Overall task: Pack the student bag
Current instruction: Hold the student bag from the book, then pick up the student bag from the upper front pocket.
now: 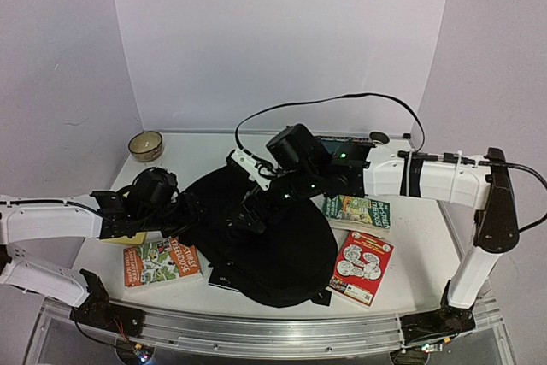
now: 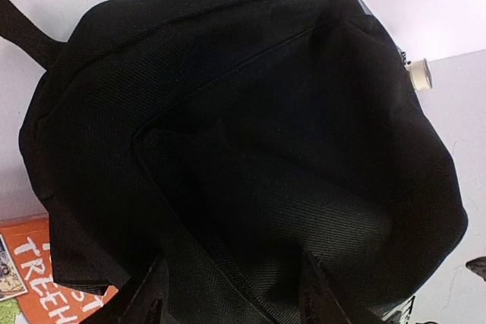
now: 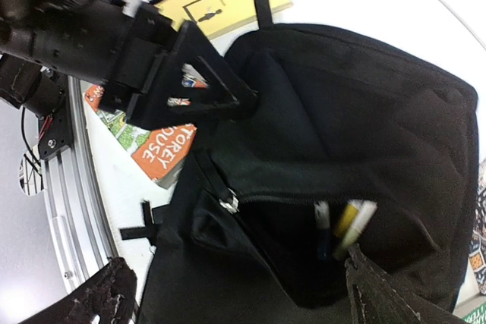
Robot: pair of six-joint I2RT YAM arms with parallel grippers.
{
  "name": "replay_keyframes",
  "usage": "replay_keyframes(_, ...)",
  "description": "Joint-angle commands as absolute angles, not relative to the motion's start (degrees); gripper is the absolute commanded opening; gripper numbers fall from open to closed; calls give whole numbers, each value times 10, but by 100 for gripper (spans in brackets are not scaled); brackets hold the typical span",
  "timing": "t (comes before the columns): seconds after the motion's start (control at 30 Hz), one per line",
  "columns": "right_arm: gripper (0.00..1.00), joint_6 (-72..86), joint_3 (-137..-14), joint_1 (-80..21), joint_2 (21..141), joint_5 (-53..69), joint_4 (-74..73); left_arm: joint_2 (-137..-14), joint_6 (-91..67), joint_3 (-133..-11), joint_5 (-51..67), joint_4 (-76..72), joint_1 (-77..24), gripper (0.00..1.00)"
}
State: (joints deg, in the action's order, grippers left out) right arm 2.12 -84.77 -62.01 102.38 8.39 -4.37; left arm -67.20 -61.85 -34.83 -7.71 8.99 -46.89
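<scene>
Bag (image 1: 265,245), mid-worktop, opening step, as I judge: my left gripper (image 2: 231,282) has jaws part-open astride its rim, grip uncertain; right gripper (image 3: 243,291) jaws wide, empty; next I'd clamp and lift the rim.

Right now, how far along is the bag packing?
Done: student bag unzipped, pens in its pocket. In hand: left gripper at the bag's rim, fabric between its fingers, grip unclear; right gripper open over the opening, empty. Left: orange book, yellow book, green book and red book lie outside the bag.
</scene>
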Motion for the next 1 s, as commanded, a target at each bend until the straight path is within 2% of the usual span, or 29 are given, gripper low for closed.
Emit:
replay_keyframes(0.0, 93, -24, -893, -634, 1053, 104, -70, -692, -641, -341, -53, 1, -470, 45)
replay_keyframes(0.17, 89, -50, -912, -645, 1073, 106, -80, -707, -649, -339, -36, -44, -472, 26)
replay_keyframes(0.3, 85, -73, -926, -649, 1088, 104, -92, -721, -653, -337, -23, -78, -475, 17)
replay_keyframes(0.53, 81, -98, -963, -650, 1131, 68, -111, -740, -659, -342, -18, -88, -480, 15)
replay_keyframes(0.8, 64, -134, -988, -664, 1168, 38, -122, -742, -659, -348, -16, -90, -485, 1)
replay_keyframes(0.97, 57, -150, -996, -671, 1192, -24, -122, -745, -659, -349, -11, -92, -488, 0)
